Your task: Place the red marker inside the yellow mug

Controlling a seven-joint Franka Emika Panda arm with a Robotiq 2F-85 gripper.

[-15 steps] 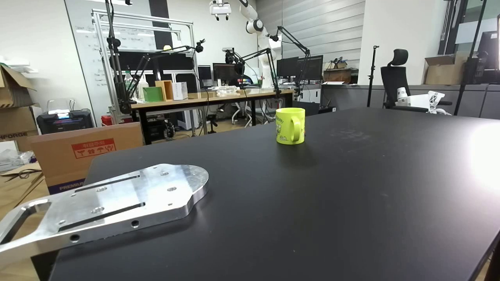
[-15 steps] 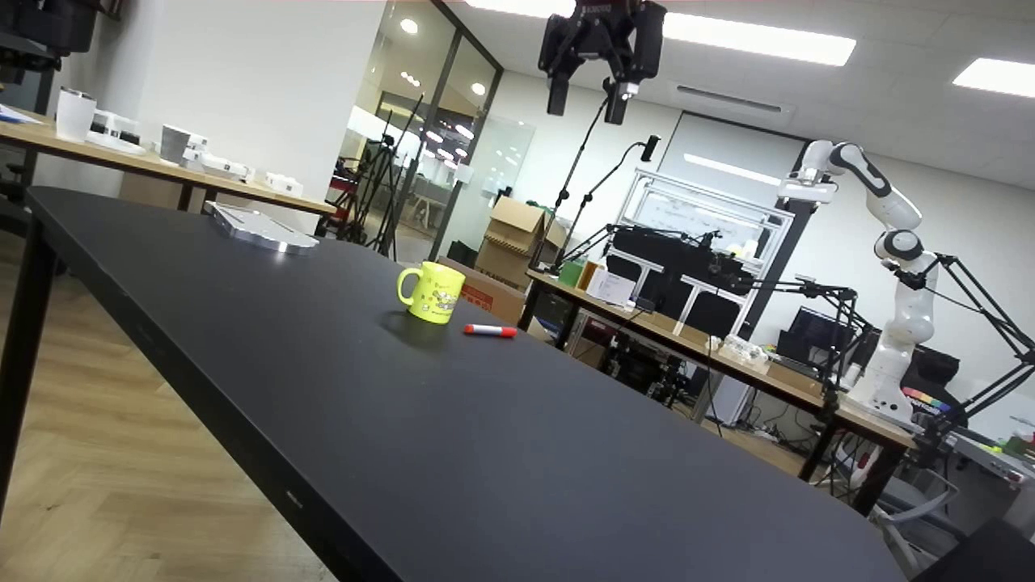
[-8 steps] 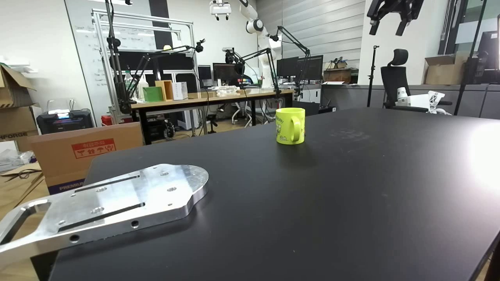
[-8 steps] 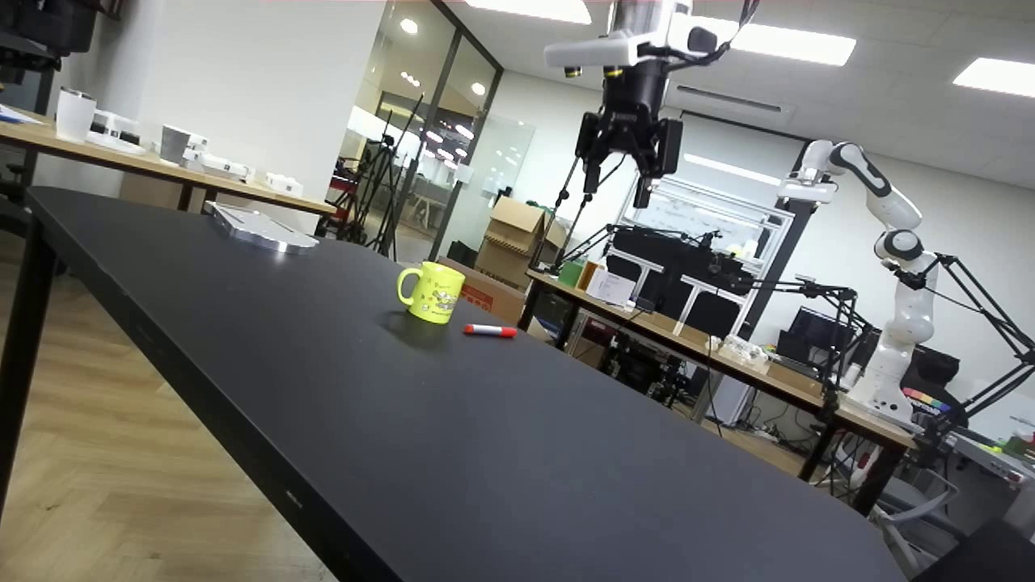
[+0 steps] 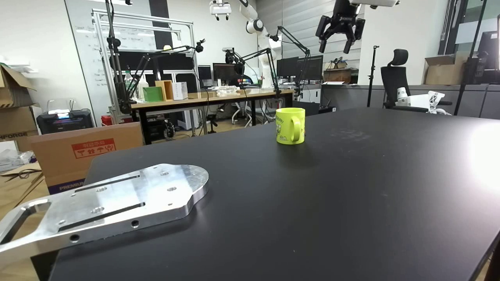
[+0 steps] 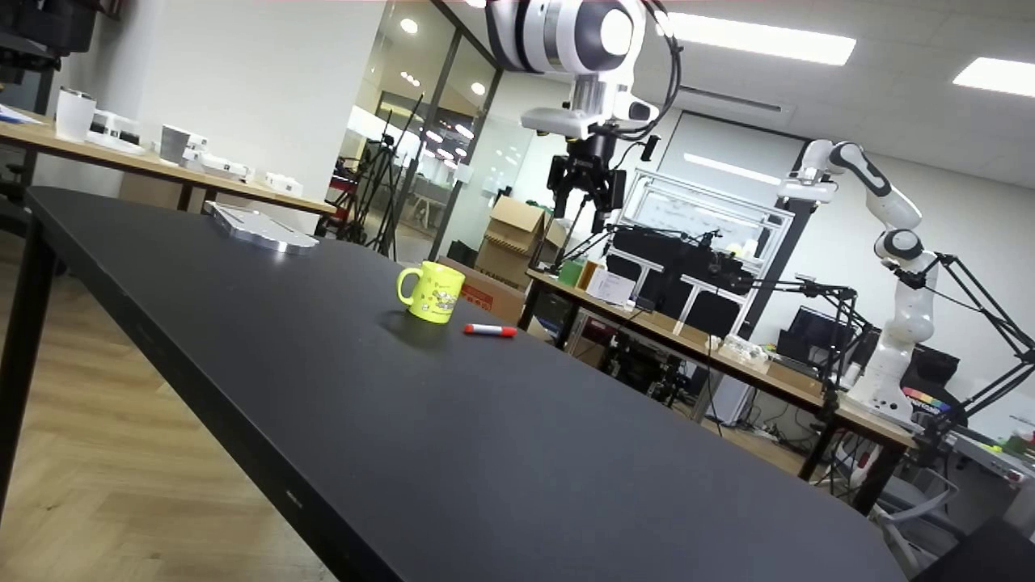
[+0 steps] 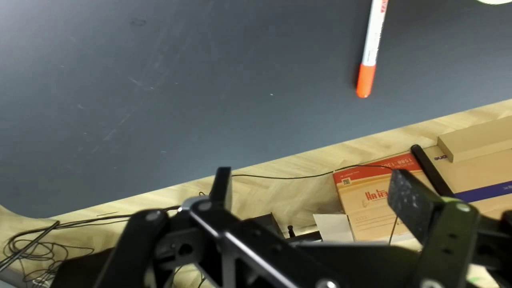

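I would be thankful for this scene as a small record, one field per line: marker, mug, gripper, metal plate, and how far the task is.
item: red marker, white in the middle, lying on the black table
container: yellow mug, upright, beside the red marker but apart from it; inside not visible
robot: gripper, open, holding nothing, raised above table height
also on table: metal plate, lying flat
progress: red marker not yet in the yellow mug

On your surface (image 5: 332,203), a plate (image 5: 125,191) lies flat near one end. Beyond that surface, in an exterior view, you see a carton (image 5: 86,160) near its edge, and a bench (image 5: 197,96) and a chair (image 5: 392,80) farther off. In the wrist view, you have floor (image 7: 288,196) just past the surface's edge.
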